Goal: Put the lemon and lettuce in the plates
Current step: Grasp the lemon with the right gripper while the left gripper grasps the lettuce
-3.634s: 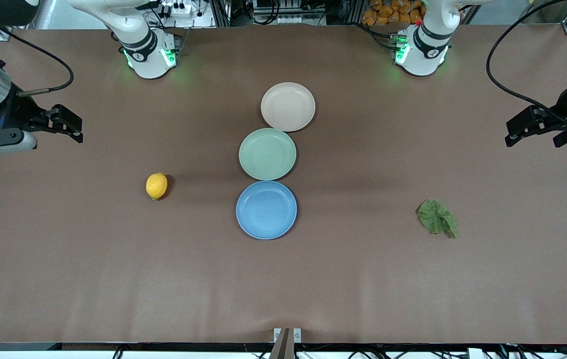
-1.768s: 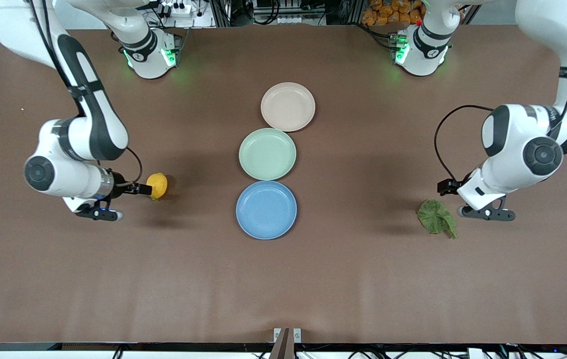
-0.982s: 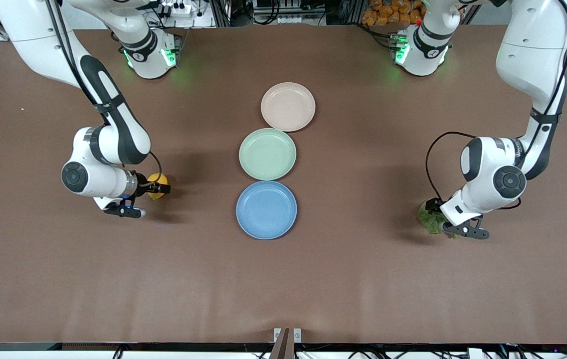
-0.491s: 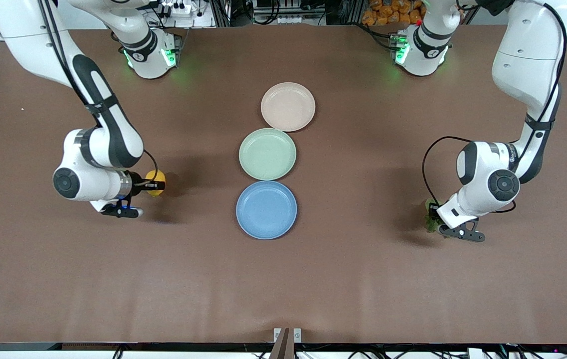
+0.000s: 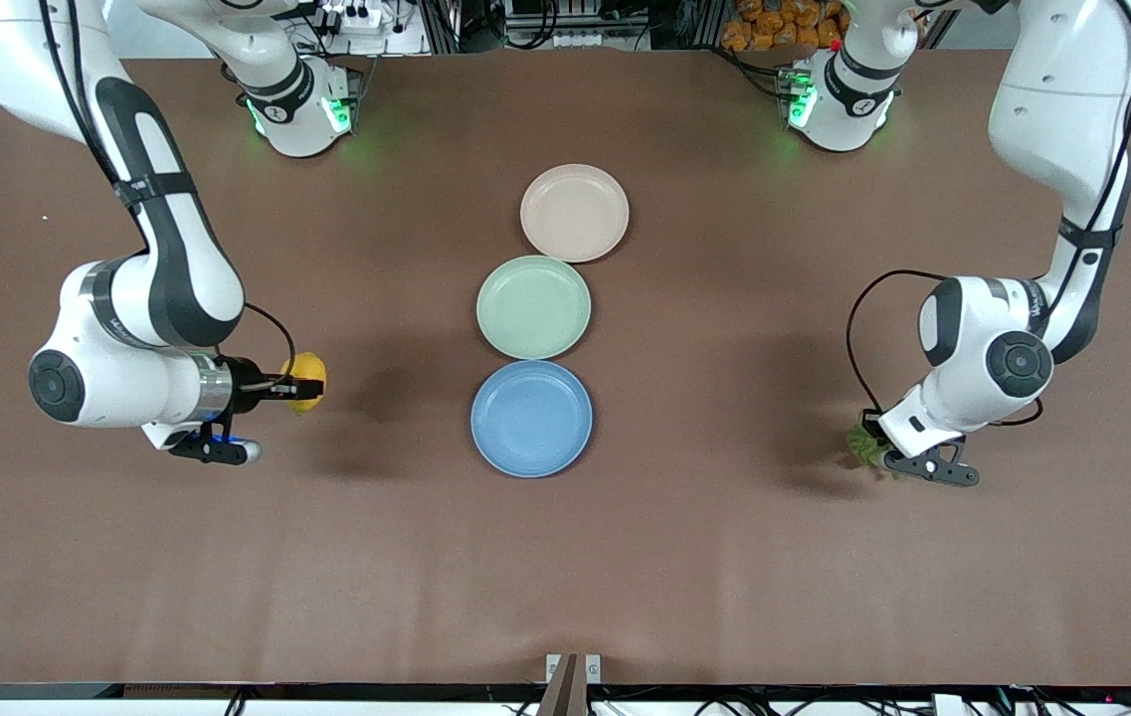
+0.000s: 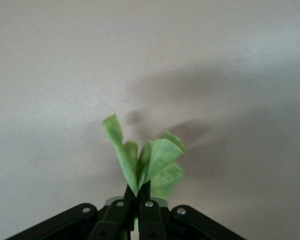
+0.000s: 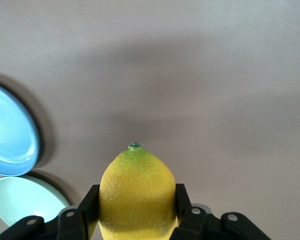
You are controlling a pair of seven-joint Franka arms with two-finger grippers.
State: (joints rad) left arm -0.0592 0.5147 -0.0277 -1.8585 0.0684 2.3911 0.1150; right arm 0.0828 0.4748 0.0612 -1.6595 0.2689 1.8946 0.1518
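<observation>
Lemon point(image 5: 307, 381), lettuce point(image 5: 863, 445) now lifted in tools — plates point(image 5: 531, 419) bare

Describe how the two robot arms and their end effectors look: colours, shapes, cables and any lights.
Both arms are glossy white with rounded segments, black bands and round dark grey joint caps. A thin black cable loops beside each wrist. The left end effector and the right end effector are black, with two slim fingers; silver screws show at the finger bases in the wrist views. Both bases glow green, and a small blue light shows under the right wrist.
</observation>
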